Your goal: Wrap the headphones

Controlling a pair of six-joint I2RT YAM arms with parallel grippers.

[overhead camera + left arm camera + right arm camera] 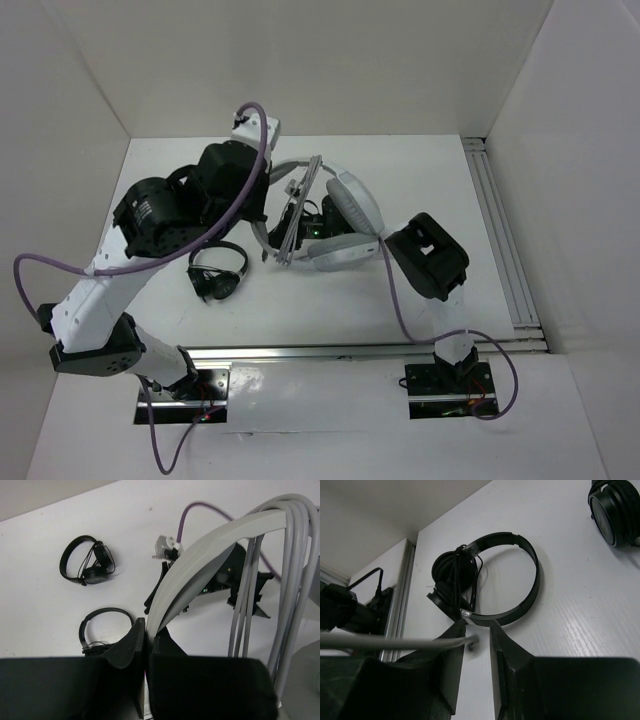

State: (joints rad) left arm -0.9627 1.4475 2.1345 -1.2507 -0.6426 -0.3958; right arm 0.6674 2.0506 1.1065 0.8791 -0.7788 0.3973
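Headphones (350, 205), light grey, are held up above the bench (420, 170) between the arms. Left claw (149, 630) is clamping tight on their headband (200, 565), and the left wrist view is showing grey cable (292, 570) looping over it. Right claw (476, 630) is standing slightly apart with the cable tip (470, 642) in the gap; I cannot tell if it is gripping. Black headphones (485, 580) are lying just beyond.

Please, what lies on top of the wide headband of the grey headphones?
Several turns of the thin grey cable lie over the headband and hang down beside it. The left gripper pinches the band lower down. How the turns run behind the band is hidden.
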